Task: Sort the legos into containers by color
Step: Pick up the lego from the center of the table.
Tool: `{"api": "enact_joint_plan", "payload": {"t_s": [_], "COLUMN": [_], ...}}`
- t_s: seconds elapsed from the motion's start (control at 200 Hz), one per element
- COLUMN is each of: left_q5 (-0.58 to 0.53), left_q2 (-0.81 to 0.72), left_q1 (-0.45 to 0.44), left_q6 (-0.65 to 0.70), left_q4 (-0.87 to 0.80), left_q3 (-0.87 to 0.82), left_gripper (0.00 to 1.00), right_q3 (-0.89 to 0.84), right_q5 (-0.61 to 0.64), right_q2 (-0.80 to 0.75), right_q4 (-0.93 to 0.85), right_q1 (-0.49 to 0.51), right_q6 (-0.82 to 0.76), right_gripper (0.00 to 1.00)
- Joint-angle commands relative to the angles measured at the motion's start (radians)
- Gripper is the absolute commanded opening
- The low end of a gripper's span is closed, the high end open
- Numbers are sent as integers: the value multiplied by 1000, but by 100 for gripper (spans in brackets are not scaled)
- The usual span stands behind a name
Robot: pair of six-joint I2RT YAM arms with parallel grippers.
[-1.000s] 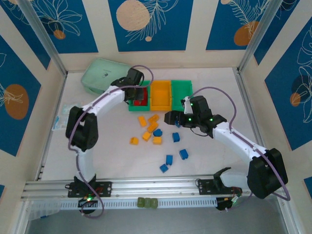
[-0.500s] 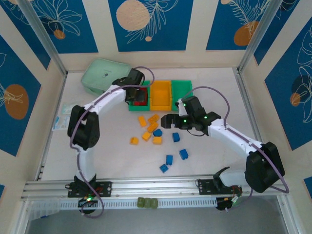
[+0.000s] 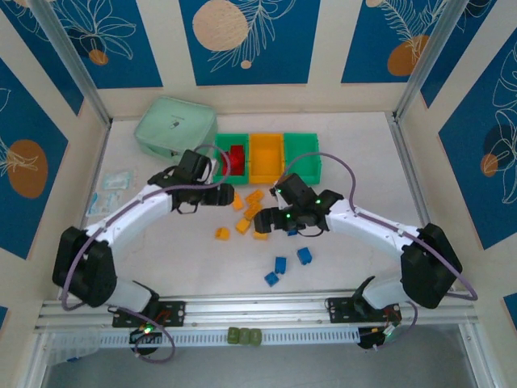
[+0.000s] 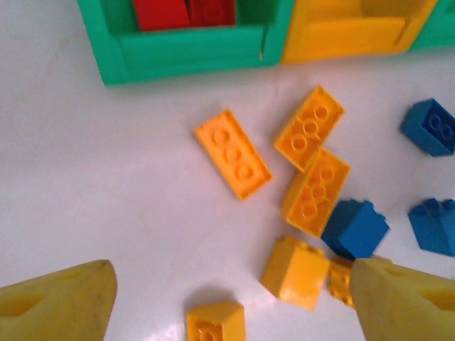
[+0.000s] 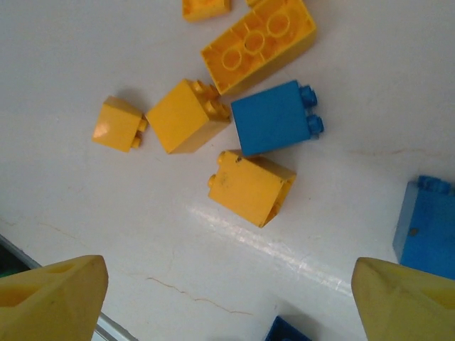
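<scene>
Right gripper (image 5: 229,264) and left gripper (image 4: 231,266) both wide open, empty. Blue brick (image 5: 274,117) sits up-frame of right's centre, yellow brick (image 5: 249,188) between them; right arm looks nearer.

1 high overhead view of the table (image 3: 363,153); 2 close downward wrist views, yellow bricks (image 4: 295,270) in both

Middle crowded: orange bricks (image 4: 311,192) packed, several touching, a blue brick (image 4: 355,227) against them; narrow gaps only. Left hand (image 4: 231,284) and right hand (image 5: 229,277) hang over this cluster, fingers spread wide, close together. Row of bins (image 3: 300,136) walls the far side; pouch (image 3: 175,125) far left. Bare bench (image 3: 363,162) right of the bins.
</scene>
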Motion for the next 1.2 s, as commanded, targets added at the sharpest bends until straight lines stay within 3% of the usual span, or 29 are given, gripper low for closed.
{"api": "enact_joint_plan", "payload": {"t_s": [0.0,0.18,0.285,0.545,0.925,1.195], "left_q5": [111,149,175,112,39,91], "left_q2": [-81,-188,-238,-338,-399,-417], "left_q1": [-5,-5,-4,-2,-1,-1], "left_q6": [0,-5,-10,-28,-115,-111], "left_q4": [41,67,83,39,76,135], "left_q3": [-77,-190,-236,-302,-388,-426], "left_gripper": [90,100,99,99,99,99], "right_q3": [30,73,98,134,255,269], "right_q5": [63,121,131,171,205,174], "right_q2": [33,115,168,265,418,429], "right_q4": [-17,-15,-11,0,-100,-185], "right_q1": [37,88,104,124,124,120], "right_q6": [97,151,176,231,259,296], "right_gripper": [87,89,90,85,65,48]}}
